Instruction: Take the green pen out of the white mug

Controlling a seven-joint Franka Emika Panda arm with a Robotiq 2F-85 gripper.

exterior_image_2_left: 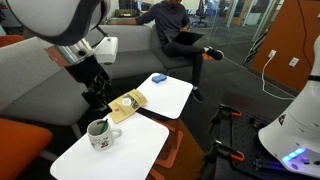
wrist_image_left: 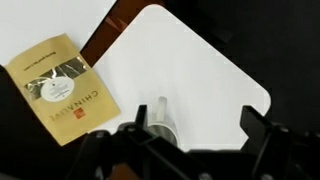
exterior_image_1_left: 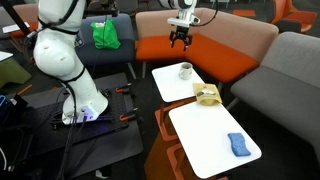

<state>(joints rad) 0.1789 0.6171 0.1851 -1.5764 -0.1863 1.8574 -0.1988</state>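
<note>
The tool (exterior_image_1_left: 180, 42) hangs in the air with its jaws spread wide, released and gripping nothing. In the wrist view its two dark fingers (wrist_image_left: 252, 125) stand well apart along the lower edge of the picture.

The white mug (exterior_image_1_left: 185, 70) stands upright almost straight below the tool, on a white counter (exterior_image_1_left: 168, 88), and the two are clearly apart. In an exterior view the mug (exterior_image_2_left: 98, 133) sits beneath the tool (exterior_image_2_left: 97, 97) and a little toward the camera.

The green pen can be picked out in the second exterior view, standing slanted in the mug's mouth. In the wrist view the mug's pale handle (wrist_image_left: 160, 115) shows between the fingers, nearer the left one, touched by neither.

A yellow packet (exterior_image_1_left: 208, 95) lies flat beyond the mug, at the far edge of the counter from the tool. In the wrist view the packet (wrist_image_left: 62, 85) lies ahead of the tool and off to one side. Farther from the tool, a second white counter (exterior_image_1_left: 205, 135) carries a blue object (exterior_image_1_left: 238, 144).
</note>
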